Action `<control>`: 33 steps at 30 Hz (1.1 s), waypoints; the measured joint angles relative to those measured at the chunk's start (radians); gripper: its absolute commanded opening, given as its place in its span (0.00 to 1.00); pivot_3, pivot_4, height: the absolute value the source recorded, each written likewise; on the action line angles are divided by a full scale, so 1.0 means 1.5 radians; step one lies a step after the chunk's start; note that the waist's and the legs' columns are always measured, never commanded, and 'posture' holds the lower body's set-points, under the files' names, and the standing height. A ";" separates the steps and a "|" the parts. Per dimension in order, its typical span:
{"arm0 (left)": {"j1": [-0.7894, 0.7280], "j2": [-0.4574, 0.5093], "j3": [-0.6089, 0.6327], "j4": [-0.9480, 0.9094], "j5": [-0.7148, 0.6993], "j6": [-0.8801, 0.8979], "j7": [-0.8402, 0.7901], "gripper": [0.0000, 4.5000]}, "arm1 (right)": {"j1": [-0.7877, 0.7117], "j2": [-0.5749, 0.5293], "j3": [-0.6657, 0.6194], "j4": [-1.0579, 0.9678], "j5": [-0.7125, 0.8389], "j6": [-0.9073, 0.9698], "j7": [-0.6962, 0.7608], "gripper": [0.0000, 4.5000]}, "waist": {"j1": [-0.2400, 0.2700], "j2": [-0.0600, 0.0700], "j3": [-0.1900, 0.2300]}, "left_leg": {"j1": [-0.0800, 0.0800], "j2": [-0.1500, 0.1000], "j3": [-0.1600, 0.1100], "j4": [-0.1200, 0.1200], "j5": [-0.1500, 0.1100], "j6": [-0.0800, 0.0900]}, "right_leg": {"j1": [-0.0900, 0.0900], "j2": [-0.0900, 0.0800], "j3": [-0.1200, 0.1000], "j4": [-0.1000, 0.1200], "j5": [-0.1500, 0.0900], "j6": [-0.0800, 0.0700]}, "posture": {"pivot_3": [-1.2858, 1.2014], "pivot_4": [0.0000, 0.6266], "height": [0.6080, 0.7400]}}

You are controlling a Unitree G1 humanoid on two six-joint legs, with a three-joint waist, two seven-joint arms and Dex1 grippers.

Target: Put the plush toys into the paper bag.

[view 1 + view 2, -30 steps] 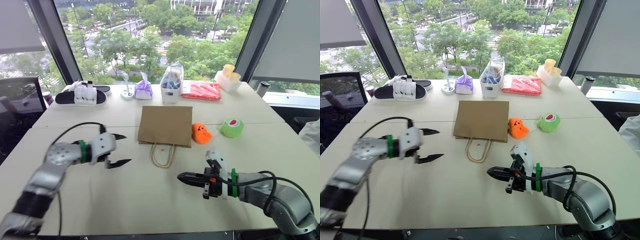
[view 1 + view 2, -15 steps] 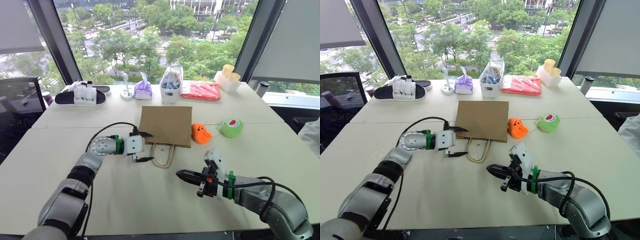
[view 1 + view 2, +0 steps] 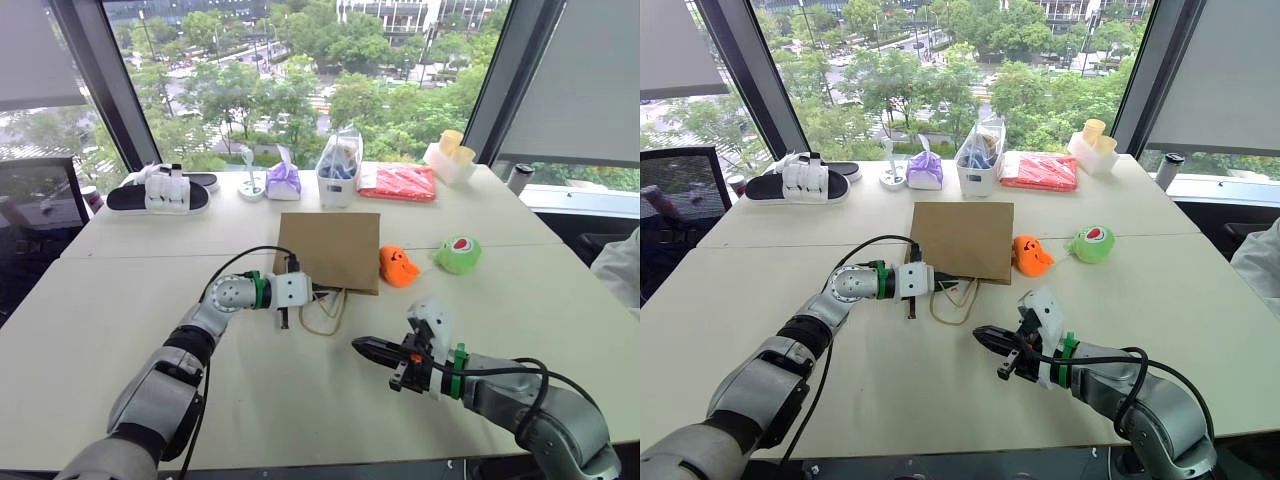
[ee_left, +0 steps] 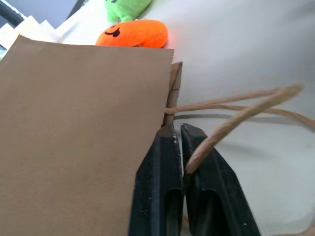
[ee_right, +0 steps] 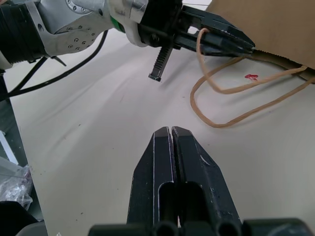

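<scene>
The brown paper bag (image 3: 329, 250) lies flat on the table, its cord handles (image 3: 325, 320) looped toward me. My left gripper (image 3: 320, 294) is at the bag's open edge, shut on one cord handle (image 4: 231, 118), which runs out from between its fingers (image 4: 162, 152). The orange plush toy (image 3: 398, 266) lies just right of the bag, and the green plush toy (image 3: 459, 254) is a little further right. My right gripper (image 3: 362, 347) hovers low over the table in front of the bag, shut and holding nothing, pointing left toward the handles.
Along the far edge by the window stand black-and-white slippers (image 3: 160, 190), a purple tissue pack (image 3: 284, 181), a clear plastic bag (image 3: 340, 170), a flat red packet (image 3: 402, 183) and a tray of yellow cups (image 3: 448, 155). A chair (image 3: 30, 200) is at the left.
My left gripper has swung right from open table to the bag's mouth and shut on a cord handle. The right arm has stayed in place.
</scene>
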 measured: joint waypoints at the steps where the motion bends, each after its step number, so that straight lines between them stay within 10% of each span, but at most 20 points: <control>1: 0.001 0.001 0.002 -0.006 -0.012 0.017 -0.019 0.00 | 0.000 0.000 0.002 0.000 -0.004 -0.004 0.000 0.00 | -0.003 0.000 0.000 | 0.000 0.000 0.000 0.000 0.000 0.000 | 0.000 0.000 0.000 0.000 0.000 0.000 | 0.52 0.24 1.00; 20: 0.109 0.041 0.125 -0.748 -0.370 1.107 0.027 0.00 | -0.194 0.180 0.185 0.352 -0.367 -0.293 -0.098 0.00 | -0.020 0.000 0.000 | 0.000 0.001 -0.001 0.003 0.002 -0.003 | 0.000 0.003 0.002 0.002 0.000 0.000 | 0.52 0.24 1.00; 33: 0.016 -0.059 0.294 -0.782 -0.552 1.470 0.185 0.00 | -0.243 0.238 0.192 0.515 -0.473 -0.386 -0.112 0.00 | -0.024 0.000 0.000 | 0.000 0.001 -0.001 0.002 0.002 -0.005 | -0.001 0.003 0.004 0.002 0.000 0.000 | 0.52 0.24 1.00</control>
